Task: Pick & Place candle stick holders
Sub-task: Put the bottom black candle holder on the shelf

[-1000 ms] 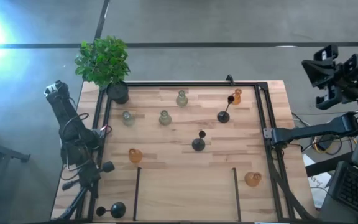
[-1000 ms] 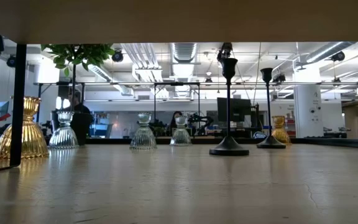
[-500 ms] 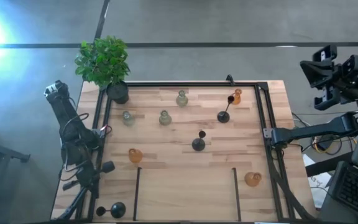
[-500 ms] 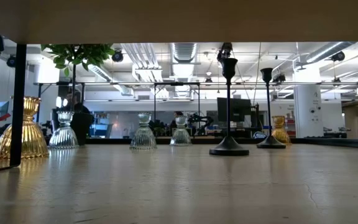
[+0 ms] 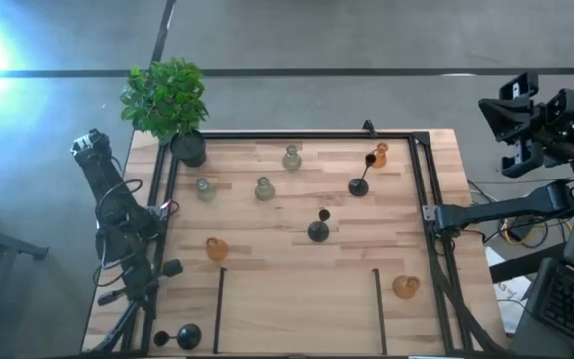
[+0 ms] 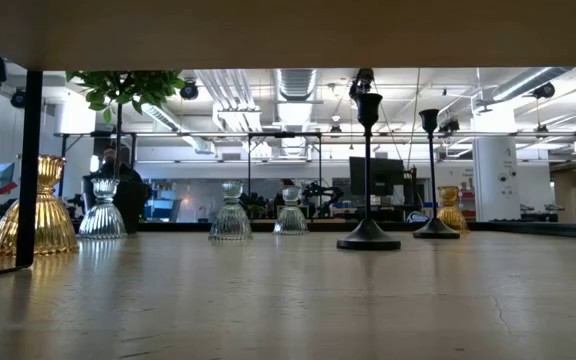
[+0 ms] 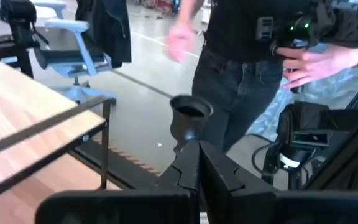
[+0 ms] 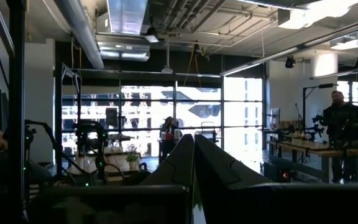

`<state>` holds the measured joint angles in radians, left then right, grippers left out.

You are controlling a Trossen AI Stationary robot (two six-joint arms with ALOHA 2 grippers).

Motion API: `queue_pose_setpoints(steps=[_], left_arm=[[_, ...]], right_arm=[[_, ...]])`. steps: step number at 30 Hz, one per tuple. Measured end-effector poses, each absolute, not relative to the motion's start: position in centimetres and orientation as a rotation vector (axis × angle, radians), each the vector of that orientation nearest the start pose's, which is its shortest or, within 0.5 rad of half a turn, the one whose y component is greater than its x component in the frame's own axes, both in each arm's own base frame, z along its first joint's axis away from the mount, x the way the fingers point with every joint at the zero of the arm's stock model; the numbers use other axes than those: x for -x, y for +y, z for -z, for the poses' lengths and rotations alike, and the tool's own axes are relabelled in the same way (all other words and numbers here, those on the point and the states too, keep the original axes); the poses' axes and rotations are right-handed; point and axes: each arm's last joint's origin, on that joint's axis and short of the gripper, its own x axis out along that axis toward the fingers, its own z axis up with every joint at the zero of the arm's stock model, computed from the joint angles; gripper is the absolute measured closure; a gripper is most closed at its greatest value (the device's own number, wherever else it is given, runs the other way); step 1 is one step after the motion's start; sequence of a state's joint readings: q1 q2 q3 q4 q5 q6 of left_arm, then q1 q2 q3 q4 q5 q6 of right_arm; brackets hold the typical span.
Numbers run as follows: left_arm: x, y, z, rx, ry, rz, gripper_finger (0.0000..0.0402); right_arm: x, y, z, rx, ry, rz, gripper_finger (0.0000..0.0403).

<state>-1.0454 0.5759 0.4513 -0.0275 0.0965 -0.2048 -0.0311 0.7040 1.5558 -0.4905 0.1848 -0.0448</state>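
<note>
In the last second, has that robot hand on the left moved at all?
Yes, slightly. The left gripper has risen a little, still close to the black candle holder by the table's near edge.

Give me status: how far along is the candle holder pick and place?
Done: nothing looks clearly placed. In hand: the left pincer, at the table's left edge, is empty, just short of a black holder. The right pincer is shut and empty, off the table's right side. Left: three clear holders, three amber holders and three black holders, scattered on the table.
</note>
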Motion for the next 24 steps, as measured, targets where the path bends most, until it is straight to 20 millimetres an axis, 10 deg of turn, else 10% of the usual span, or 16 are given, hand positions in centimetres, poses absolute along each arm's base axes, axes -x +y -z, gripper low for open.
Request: queue_pose_setpoints(steps=[10,24], left_arm=[[-7.7,-13.7,-23.9,0.184,0.327,1.083,0.0380],[-7.8,-14.3,-22.4,0.017,0.364,1.151,0.0244]], right_arm=[[-2.5,-0.6,-53.2,0.016,-0.356,0.222,0.0394],[-2.5,-0.6,-53.2,0.016,-0.356,0.222,0.0394]])
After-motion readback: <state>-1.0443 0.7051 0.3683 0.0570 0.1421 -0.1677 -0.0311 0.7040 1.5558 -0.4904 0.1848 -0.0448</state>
